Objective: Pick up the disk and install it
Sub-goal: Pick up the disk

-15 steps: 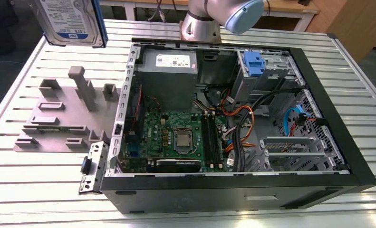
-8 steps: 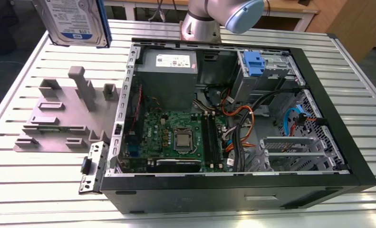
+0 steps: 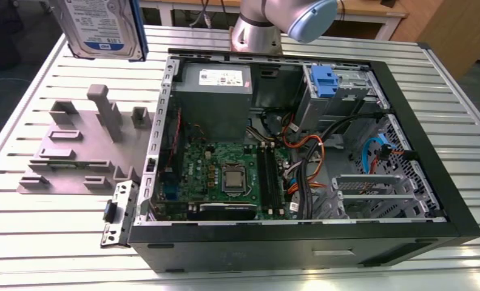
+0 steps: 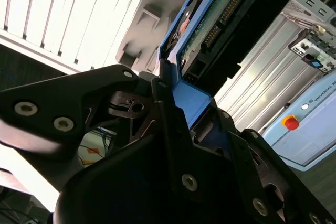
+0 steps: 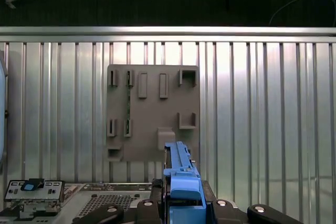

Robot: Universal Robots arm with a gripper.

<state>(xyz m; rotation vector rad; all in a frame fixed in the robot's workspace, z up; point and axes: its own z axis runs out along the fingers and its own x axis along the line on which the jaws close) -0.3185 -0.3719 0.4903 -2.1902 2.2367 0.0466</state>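
The disk (image 3: pixel 102 27), a silver drive with a white-and-blue label in a blue carrier, hangs in the air above the table's far corner on the exterior view's left, over the grey fixture plate (image 3: pixel 77 145). In the second wrist view my gripper (image 4: pixel 181 95) is shut on the disk's blue carrier (image 4: pixel 191 95), and the drive's circuit-board side (image 4: pixel 215 17) extends beyond the fingers. The first wrist view looks down past the carrier's edge (image 5: pixel 180 174) onto the fixture plate (image 5: pixel 152 114).
The open computer case (image 3: pixel 288 245) lies on the slatted metal table (image 3: pixel 434 79), to the exterior view's right of the fixture. A blue bracket (image 3: pixel 324 82) sits in its drive bay, with cables (image 3: pixel 304 151) beside the motherboard (image 3: pixel 223 176). The arm's base (image 3: pixel 260 27) stands behind the case.
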